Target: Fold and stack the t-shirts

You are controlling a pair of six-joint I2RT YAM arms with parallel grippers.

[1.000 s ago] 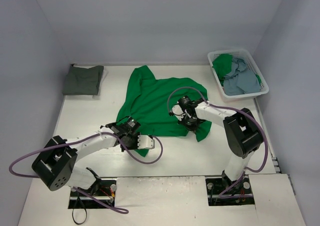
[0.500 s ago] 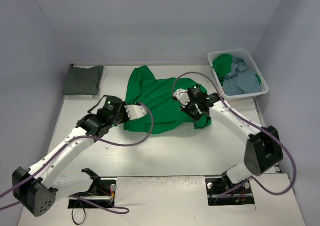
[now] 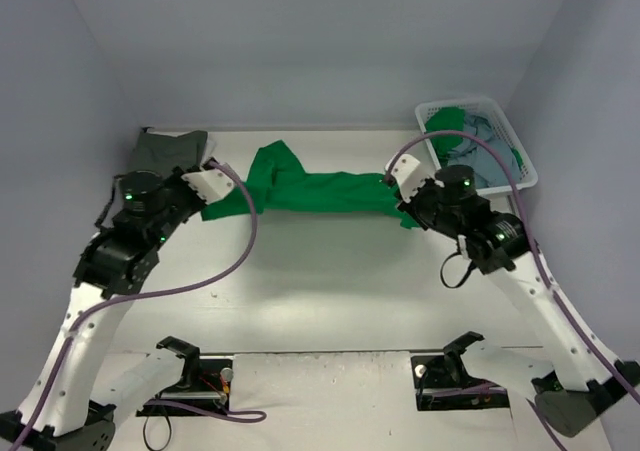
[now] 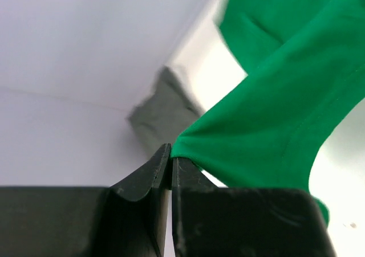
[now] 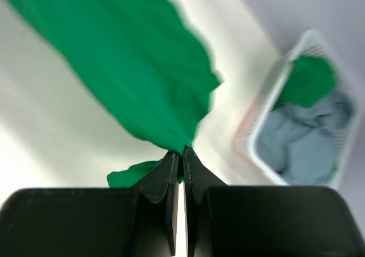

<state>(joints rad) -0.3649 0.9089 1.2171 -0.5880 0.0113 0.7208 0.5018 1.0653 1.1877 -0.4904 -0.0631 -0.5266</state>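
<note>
A bright green t-shirt (image 3: 310,188) hangs stretched between both raised arms above the table's far half. My left gripper (image 3: 203,209) is shut on its left edge (image 4: 239,131), and my right gripper (image 3: 403,209) is shut on its right edge (image 5: 142,69). A folded dark grey-olive t-shirt (image 3: 165,153) lies at the far left corner; it also shows behind the left jaws (image 4: 162,117). More t-shirts, one green (image 3: 448,124) and one light blue (image 3: 478,161), lie crumpled in the basket.
A white plastic basket (image 3: 505,111) stands at the far right against the wall, also seen from the right wrist (image 5: 268,97). Purple cables loop off both arms. The white table (image 3: 320,291) ends at grey walls on three sides.
Both arms have lifted and swung toward the back, pulling the green t-shirt off the table into a taut horizontal band. The left gripper closed on the cloth.
</note>
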